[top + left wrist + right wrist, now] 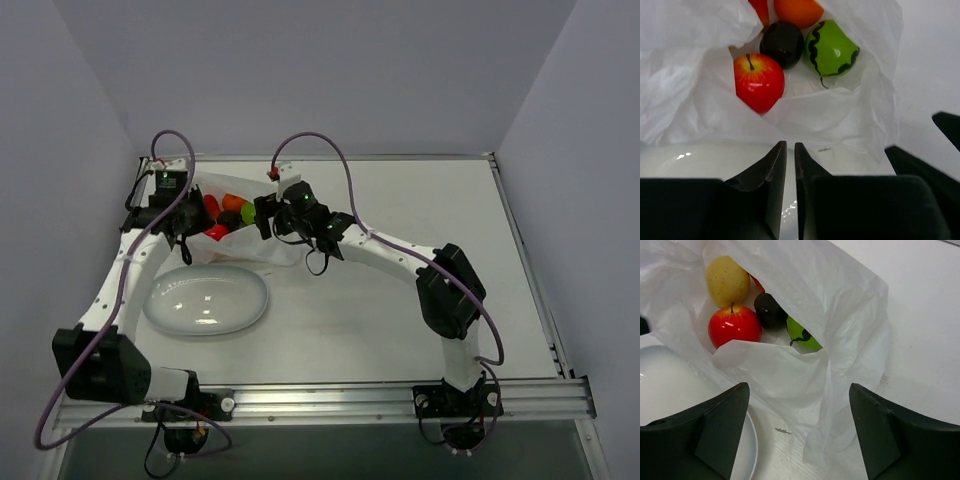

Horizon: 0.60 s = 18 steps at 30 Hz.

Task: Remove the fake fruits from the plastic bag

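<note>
Fake fruits (832, 49): lie bunched inside plastic bag (685, 95), red apple (759, 82) touching dark one (782, 42), just beyond white plate (700, 160). Left gripper (790, 145): pressed nearly together, pinching nothing visible. Right gripper (799, 387): hovers spread wide before bag mouth.

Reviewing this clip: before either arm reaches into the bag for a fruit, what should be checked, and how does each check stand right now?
1. Bag mouth open: ok. The red apple, dark fruit and green fruit show through the opening of the plastic bag.
2. Right tool open: ok, fingers spread wide in front of the bag.
3. Left tool open: not ok, fingers almost together with nothing between them.
4. Bag held steady: not ok, neither tool grips it.
5. Plate free of fruit: ok.
</note>
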Motion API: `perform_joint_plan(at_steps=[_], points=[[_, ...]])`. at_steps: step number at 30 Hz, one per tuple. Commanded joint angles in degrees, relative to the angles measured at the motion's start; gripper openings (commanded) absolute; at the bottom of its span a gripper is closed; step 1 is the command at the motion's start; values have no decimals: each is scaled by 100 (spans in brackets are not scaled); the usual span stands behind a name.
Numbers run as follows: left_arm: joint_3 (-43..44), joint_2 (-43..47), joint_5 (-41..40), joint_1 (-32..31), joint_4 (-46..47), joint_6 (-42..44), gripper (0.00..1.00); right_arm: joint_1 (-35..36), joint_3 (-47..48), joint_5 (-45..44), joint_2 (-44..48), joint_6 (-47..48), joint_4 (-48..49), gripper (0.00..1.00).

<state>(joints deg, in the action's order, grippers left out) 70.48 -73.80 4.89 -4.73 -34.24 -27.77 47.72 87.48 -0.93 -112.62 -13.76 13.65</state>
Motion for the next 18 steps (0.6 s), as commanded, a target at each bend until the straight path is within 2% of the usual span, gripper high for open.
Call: perform_joint_plan(at_steps=[1, 2, 3, 4, 5, 6, 8, 13, 18], points=[[677, -834, -23, 51, 453, -37, 11, 18, 269, -215, 390, 198, -213, 77], [817, -1029, -66, 60, 471, 17, 11, 44, 278, -180, 416, 207, -214, 75], [1053, -1179, -206, 69, 523, 69, 11, 61, 356, -110, 407, 207, -205, 61], [1160, -1494, -233, 156, 558, 122, 11, 79, 401, -14, 390, 207, -205, 52], [1274, -1645, -216, 226, 567, 123, 10, 114, 462, 318, 294, 190, -187, 34], [1458, -1768, -112, 297, 602, 114, 9, 132, 524, 461, 215, 163, -135, 26], [1574, -2032, -84, 447, 812, 166, 8, 149, 752, 759, -74, 84, -65, 17], [2022, -2594, -163, 780, 849, 386, 8, 88, 1595, 1129, -883, 49, -20, 10], [2040, -2692, 56, 877, 1200, 456, 8, -183, 3255, 1507, -2087, 295, -266, 9]])
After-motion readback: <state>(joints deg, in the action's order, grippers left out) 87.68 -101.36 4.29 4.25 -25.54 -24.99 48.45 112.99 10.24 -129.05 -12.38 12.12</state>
